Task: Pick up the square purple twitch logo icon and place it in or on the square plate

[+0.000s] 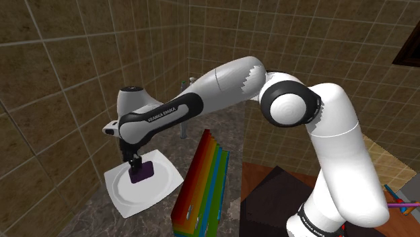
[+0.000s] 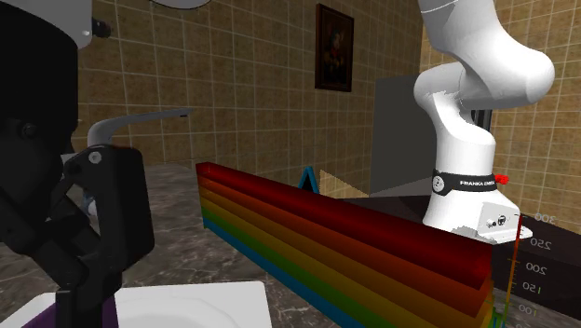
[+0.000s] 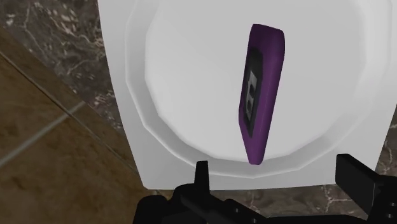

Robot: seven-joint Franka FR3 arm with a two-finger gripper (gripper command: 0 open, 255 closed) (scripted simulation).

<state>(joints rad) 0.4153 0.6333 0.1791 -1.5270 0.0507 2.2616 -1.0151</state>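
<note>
The purple icon (image 3: 259, 92) lies inside the white square plate (image 3: 121, 83). The hand (image 3: 276, 167) hovers above the plate, fingers wide and empty. Placement looks done; the next move is a straight lift clear.

White rounded arm (image 1: 222, 84), dark joints (image 1: 291, 102), black band (image 1: 161, 112) lettered FRANKA EMIKA; all-black tool (image 1: 138, 168).
</note>
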